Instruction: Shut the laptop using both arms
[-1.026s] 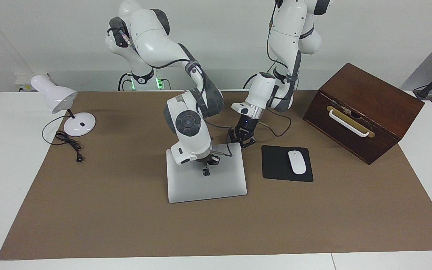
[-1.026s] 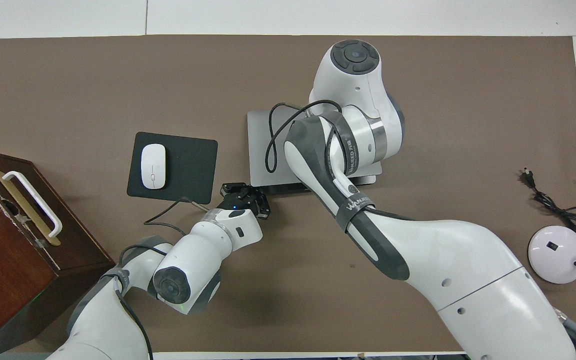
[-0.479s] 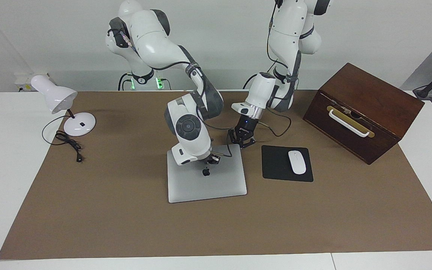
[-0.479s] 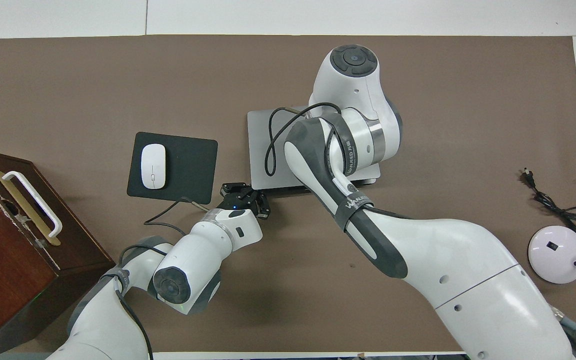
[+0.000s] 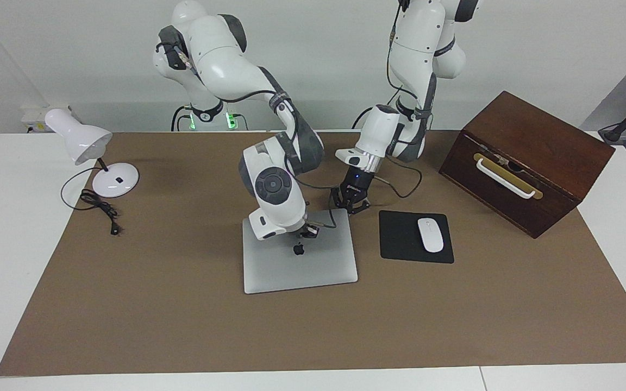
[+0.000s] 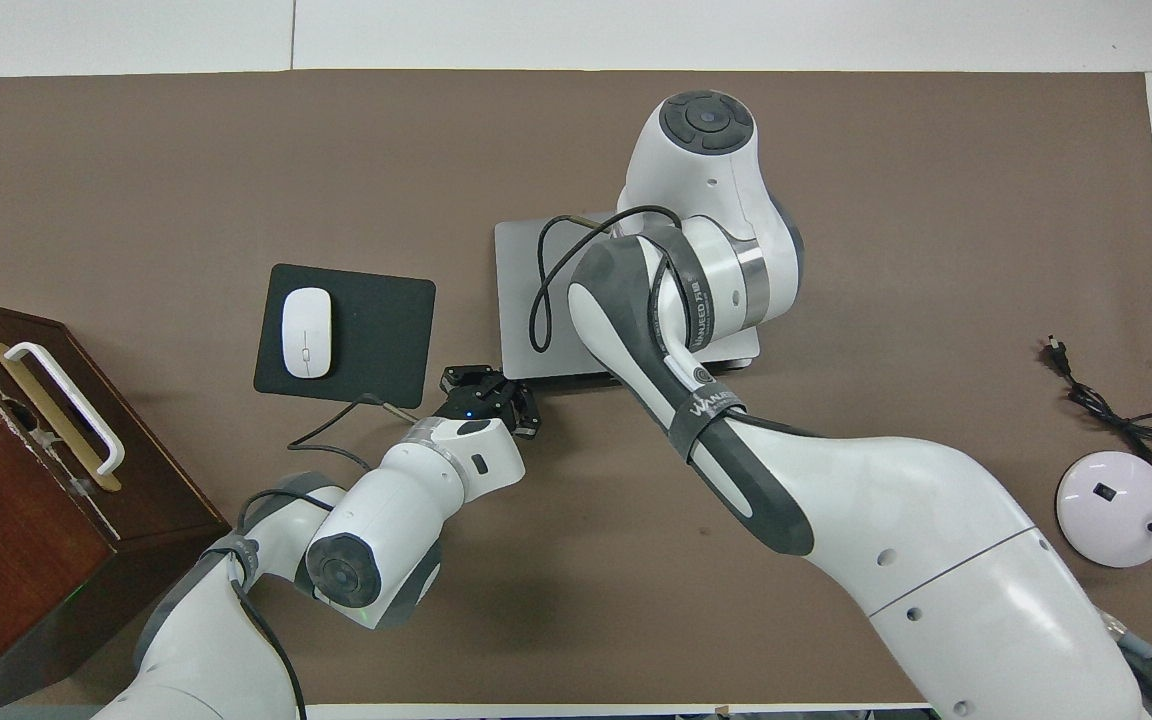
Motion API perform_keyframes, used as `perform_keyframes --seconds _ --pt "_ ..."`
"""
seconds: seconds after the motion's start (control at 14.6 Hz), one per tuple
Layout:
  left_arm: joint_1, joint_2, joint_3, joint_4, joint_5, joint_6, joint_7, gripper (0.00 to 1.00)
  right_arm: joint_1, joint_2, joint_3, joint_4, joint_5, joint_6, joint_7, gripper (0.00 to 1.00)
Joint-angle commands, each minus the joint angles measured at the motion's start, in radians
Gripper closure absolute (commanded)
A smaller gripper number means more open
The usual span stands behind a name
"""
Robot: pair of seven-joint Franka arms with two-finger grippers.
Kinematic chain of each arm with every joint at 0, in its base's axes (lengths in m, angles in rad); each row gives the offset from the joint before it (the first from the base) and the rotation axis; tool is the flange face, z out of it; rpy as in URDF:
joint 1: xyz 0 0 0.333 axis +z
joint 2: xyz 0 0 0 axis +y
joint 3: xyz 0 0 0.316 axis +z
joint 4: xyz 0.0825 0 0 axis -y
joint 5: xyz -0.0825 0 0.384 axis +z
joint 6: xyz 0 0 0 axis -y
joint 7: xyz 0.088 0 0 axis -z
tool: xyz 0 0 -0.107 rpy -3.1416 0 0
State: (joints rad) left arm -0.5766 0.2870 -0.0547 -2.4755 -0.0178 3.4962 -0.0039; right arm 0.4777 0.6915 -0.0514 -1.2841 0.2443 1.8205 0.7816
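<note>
Nearest the robots, your left gripper (image 5: 350, 207) sits low at the laptop's corner on the edge closest to the arms, toward the left arm's end of the table; in the overhead view it shows as a black cluster (image 6: 488, 396) just off that corner. Its fingers are together, but you can't tell from either view whether they touch the laptop.

Next comes the laptop (image 5: 313, 266) itself, lying flat on the brown mat (image 5: 182, 304) near the middle of the table with its lid down and the dark logo (image 5: 298, 249) facing up. In the overhead view only part of it (image 6: 519, 300) shows, since your right arm covers the rest.

Your right gripper (image 5: 307, 232) is over the lid, just above the logo on the side nearer the robots, tucked under the arm's white wrist. Its fingers are shut but mostly hidden, so you can't tell whether they press on the lid.

Beside the laptop, toward the left arm's end, the black mouse pad (image 5: 400, 239) lies flat with the white mouse (image 5: 430, 234) on it. Past that end stands the wooden box (image 5: 530, 157) with a white handle.

Toward the right arm's end, the white desk lamp (image 5: 82, 142) stands with its cord (image 5: 98, 206) trailing on the mat.
</note>
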Motion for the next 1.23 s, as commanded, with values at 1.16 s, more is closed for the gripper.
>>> perform_keyframes --seconds 1.16 --pt "0.046 0.037 0.007 -0.014 0.015 -0.008 -0.019 1.00 -0.062 -0.168 0.001 0.035 0.001 -0.236 -0.013 1.00"
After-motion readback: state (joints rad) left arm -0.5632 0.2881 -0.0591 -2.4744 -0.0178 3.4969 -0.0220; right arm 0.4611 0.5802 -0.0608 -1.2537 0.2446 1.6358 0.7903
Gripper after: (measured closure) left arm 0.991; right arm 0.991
